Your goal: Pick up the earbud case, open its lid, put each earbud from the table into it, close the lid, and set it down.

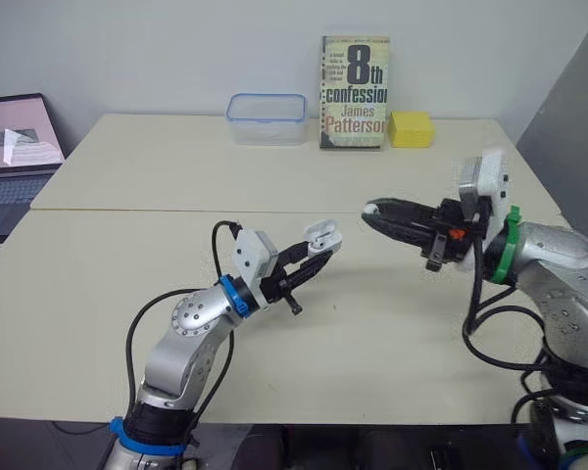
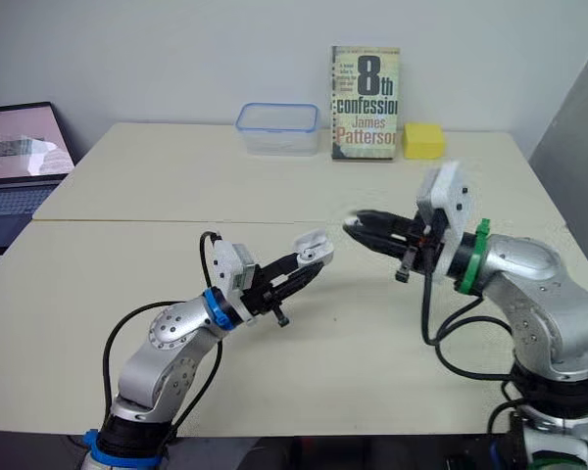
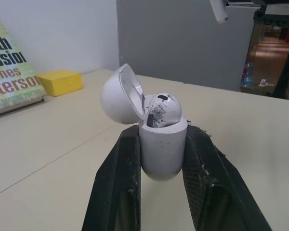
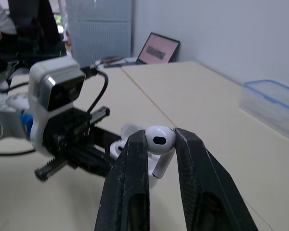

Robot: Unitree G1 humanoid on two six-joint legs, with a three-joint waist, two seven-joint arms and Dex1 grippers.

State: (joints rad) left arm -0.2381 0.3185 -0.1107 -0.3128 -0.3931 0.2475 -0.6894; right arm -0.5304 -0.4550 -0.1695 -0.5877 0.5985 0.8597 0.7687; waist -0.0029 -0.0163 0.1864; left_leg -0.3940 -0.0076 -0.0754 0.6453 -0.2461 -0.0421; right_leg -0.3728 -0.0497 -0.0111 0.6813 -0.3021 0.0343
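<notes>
My left gripper [image 1: 317, 251] is shut on the white earbud case [image 3: 160, 144], held above the middle of the table. The case's lid [image 3: 119, 95] stands open, and one earbud [image 3: 161, 109] sits inside it. My right gripper [image 1: 372, 213] is shut on a second white earbud [image 4: 159, 139], a short way to the right of the case and higher than it. In the right wrist view the case [image 4: 121, 143] shows just beyond that earbud.
At the table's far edge stand a clear plastic box with a blue rim [image 1: 266, 118], an upright book [image 1: 354, 92] and a yellow block [image 1: 411, 128]. A laptop [image 1: 15, 157] sits off the table's left side. A seam [image 1: 176, 210] runs across the tabletop.
</notes>
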